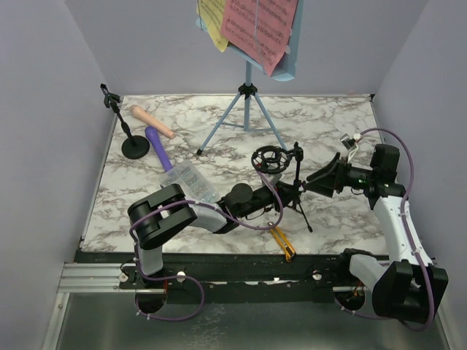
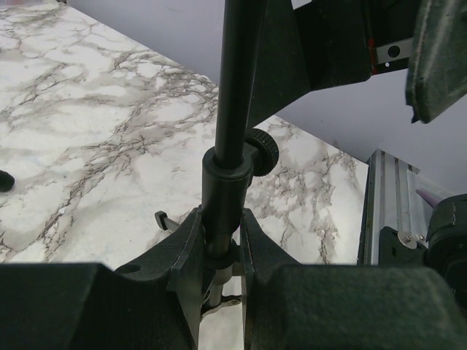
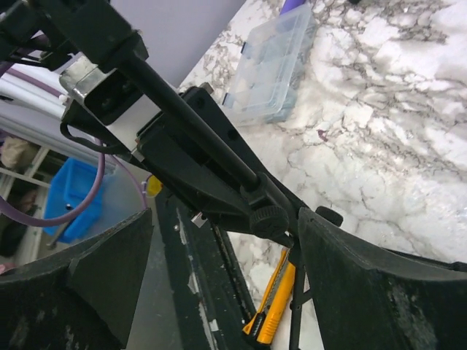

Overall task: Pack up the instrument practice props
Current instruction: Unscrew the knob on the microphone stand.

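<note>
The left gripper (image 2: 219, 248) is clamped on the lower pole of a black tripod mic mount (image 1: 273, 160), holding it roughly upright near the front of the marble table (image 1: 328, 124), apparently to steady it. The right gripper (image 1: 315, 180) gapes wide beside the mount's stem, holding nothing. Farther back, the beige microphone (image 1: 152, 121), purple microphone (image 1: 158, 149), second mount (image 1: 135, 146) and blue music rack (image 1: 248, 95) stand unpacked.

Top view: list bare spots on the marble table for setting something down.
Free: far right corner, beyond the light-blue tripod legs; left edge, nearer than the black round-base mic stand. Crowded: near centre, around the clear plastic box.
</note>
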